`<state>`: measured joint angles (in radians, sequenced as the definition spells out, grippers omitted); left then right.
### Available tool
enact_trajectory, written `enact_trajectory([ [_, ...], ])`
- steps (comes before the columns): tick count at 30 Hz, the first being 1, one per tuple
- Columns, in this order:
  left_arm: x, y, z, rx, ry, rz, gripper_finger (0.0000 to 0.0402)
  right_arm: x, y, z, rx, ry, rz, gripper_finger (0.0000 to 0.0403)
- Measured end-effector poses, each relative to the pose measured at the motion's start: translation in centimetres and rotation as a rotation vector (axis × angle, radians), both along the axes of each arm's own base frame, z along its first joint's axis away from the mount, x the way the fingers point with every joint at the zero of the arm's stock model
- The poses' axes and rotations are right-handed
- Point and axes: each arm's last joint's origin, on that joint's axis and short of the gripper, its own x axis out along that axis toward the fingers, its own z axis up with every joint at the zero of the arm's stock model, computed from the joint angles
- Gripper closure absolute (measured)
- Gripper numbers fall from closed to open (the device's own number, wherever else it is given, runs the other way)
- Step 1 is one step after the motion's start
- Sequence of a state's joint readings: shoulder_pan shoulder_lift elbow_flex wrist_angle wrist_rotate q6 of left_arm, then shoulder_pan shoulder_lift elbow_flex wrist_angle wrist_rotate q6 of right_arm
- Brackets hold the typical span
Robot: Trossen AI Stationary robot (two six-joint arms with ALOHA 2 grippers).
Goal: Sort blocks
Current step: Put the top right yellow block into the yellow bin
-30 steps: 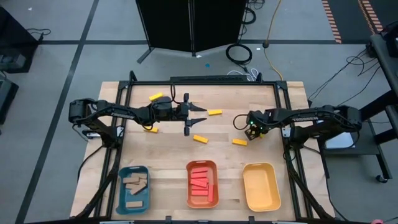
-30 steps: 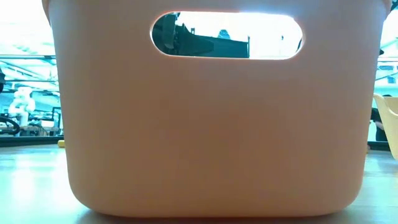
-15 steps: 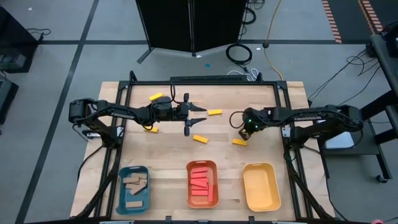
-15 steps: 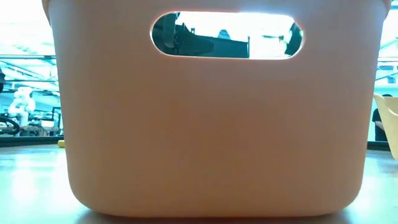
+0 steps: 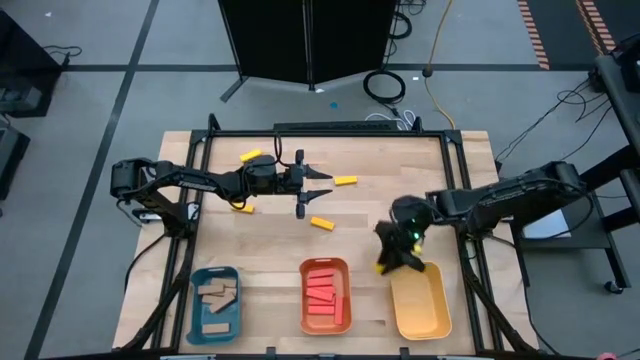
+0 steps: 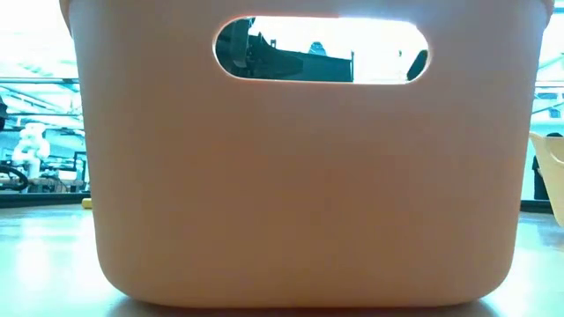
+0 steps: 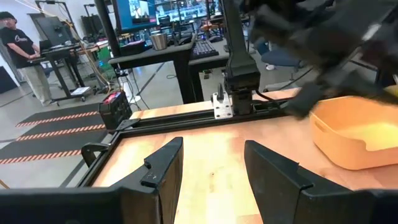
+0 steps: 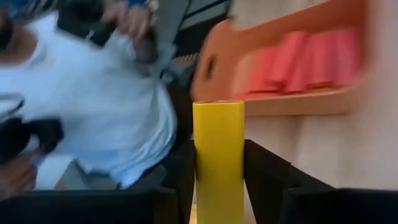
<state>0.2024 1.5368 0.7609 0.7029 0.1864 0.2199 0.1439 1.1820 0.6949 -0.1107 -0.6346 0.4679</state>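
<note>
The right pincer [image 5: 392, 262], gripping a yellow block [image 8: 218, 158], had swung from mid-surface to the yellow tray [image 5: 425, 305]'s far rim. That block looked ready to drop in. The left pincer [image 5: 318, 185] waited open, empty, beside four more yellow blocks [image 5: 322, 223].

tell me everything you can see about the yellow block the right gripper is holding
The yellow block is a plain, smooth bar that looks like painted wood, with flat faces and square ends. It stands lengthwise between the two dark fingers of the right gripper, which press on its opposite sides; nothing else touches it. From above the gripper hides all but one end of it, at the far end of the yellow tray. Its lower end is out of view.
</note>
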Motion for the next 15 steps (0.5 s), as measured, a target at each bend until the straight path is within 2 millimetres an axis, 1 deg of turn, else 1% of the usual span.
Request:
enact_trajectory([
  [4,0.0,0.0,0.0,-0.001,0.000,0.000,0.0233,-0.8,2.6,-0.1,-0.059,-0.062,0.152,0.0296],
  [8,0.0,0.0,0.0,-0.001,0.000,-0.001,0.0233,-1.9,4.7,-0.4,-0.092,-0.058,0.276,0.0295],
  [11,0.0,-0.1,0.0,-0.002,0.000,-0.002,0.0233,-2.6,5.8,-0.7,-0.107,-0.043,0.339,0.0295],
  [15,0.0,0.0,0.0,-0.002,0.000,-0.001,0.0233,-3.4,6.4,-1.1,-0.135,0.003,0.395,0.0294],
])
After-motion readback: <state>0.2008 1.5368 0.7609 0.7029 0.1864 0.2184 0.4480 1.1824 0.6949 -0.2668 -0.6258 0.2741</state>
